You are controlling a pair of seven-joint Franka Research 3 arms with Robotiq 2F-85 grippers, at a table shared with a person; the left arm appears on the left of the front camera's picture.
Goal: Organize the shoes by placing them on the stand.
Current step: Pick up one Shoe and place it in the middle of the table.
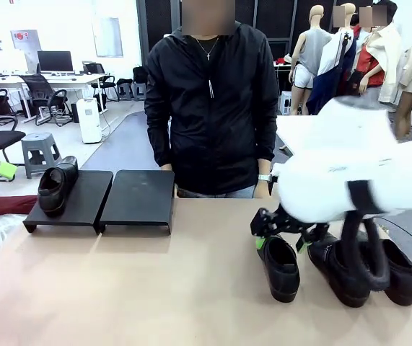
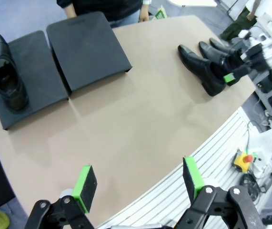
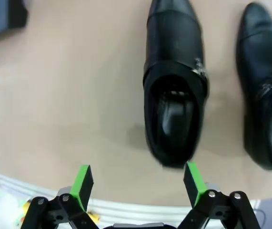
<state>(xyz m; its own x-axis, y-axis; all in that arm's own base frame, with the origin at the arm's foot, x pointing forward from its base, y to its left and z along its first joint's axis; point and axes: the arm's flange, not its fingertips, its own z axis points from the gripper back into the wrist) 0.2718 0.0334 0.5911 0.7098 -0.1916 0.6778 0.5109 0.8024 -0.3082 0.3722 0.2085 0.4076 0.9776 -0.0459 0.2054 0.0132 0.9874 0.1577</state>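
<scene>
At middle left, one shoe [image 1: 56, 186] sat on the stand [image 1: 137, 198]; the left gripper [image 2: 138, 183] gaped empty. At lower right, the right gripper [image 1: 278, 241], jaws apart, hung over three shoes [image 1: 335, 277]. These were probably stiff, slick leather, best pinched at the heel collar.

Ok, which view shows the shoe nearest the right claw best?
Right wrist view: the shoe lies just beyond the open right claw, seen from above, with its opening and strap plain. The front view shows it heel-on, with the claw over its toe. The left wrist view shows it small and far off.
</scene>
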